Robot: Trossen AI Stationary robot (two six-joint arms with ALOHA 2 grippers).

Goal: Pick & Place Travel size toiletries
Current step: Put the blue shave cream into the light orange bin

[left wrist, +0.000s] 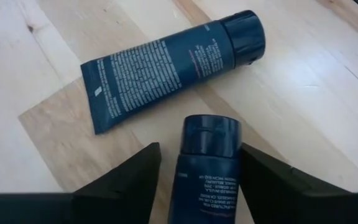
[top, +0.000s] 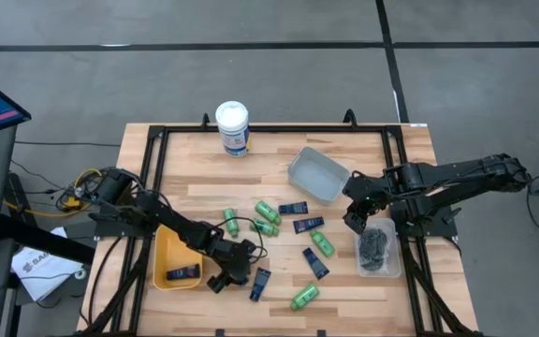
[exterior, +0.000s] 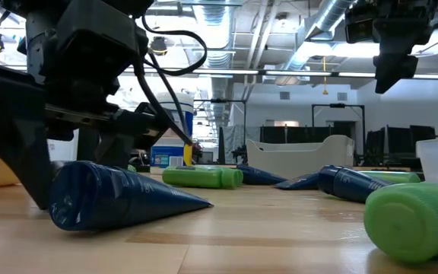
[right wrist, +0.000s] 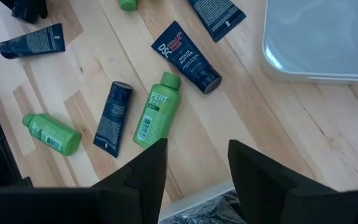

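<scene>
Now, left tool [left wrist: 194, 186]: we straddle a navy tube [left wrist: 205, 168], fingers spread, at the surface's [top: 279, 159] 7 o'clock.
Right tool [right wrist: 194, 171]: we hang released over the clear bin [top: 379, 253] at 4 o'clock.

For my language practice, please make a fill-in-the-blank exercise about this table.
1. The left pincer has a navy tube between its ____.
2. The yellow bin holds one ____ tube.
3. The right pincer hovers beside the clear bin of dark ____.
4. The white canister stands ____.

Missing words: fingers; navy; mesh; upright
</scene>
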